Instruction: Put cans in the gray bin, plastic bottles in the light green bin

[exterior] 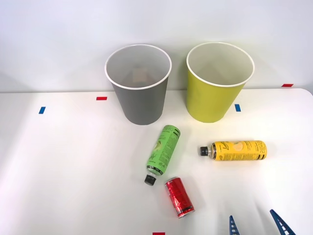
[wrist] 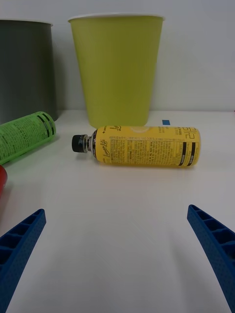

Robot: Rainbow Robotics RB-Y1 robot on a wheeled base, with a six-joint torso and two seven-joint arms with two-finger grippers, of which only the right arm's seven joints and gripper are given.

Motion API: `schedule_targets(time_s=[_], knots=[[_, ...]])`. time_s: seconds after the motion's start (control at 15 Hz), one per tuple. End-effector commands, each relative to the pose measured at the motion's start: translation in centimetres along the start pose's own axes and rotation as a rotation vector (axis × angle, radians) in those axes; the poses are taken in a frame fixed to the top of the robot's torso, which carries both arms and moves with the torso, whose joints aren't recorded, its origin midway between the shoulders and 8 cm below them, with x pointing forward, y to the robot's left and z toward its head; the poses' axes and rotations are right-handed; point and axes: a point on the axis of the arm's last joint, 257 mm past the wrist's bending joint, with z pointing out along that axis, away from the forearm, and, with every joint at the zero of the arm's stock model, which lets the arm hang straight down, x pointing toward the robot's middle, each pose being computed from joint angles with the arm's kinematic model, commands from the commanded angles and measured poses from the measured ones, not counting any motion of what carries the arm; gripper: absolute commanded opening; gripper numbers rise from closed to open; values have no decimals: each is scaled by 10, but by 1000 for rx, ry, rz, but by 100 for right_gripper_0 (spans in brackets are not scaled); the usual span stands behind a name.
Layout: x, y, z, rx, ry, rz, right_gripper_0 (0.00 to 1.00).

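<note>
On the white table lie a green-labelled plastic bottle (exterior: pixel 163 152) (wrist: pixel 23 133), a yellow plastic bottle (exterior: pixel 235 150) (wrist: pixel 144 145) and a shiny red can (exterior: pixel 179 197) (wrist: pixel 2 180), all on their sides. Behind them stand the gray bin (exterior: pixel 139 85) (wrist: pixel 24 68) and, to its right, the light green bin (exterior: pixel 218 83) (wrist: pixel 116 68), both upright. My right gripper (exterior: pixel 257 225) (wrist: pixel 117 254) hovers open at the table's front right, nothing between its blue fingers (wrist: pixel 215 247). The yellow bottle lies crosswise just ahead of it, black cap towards the green bottle.
Small red tape marks (exterior: pixel 101 98) and blue tape marks (exterior: pixel 42 110) dot the table. A white wall rises behind the bins. The far left of the table (exterior: pixel 73 171) is bare apart from tape marks.
</note>
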Motion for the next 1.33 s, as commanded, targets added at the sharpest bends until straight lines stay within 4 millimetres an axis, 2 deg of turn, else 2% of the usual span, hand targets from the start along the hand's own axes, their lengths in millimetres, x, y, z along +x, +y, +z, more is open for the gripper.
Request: schedule_targets(time_s=[0.07, 1.33], knots=[[0, 0, 0, 0, 0, 0, 100], [0, 0, 0, 0, 0, 0, 100]])
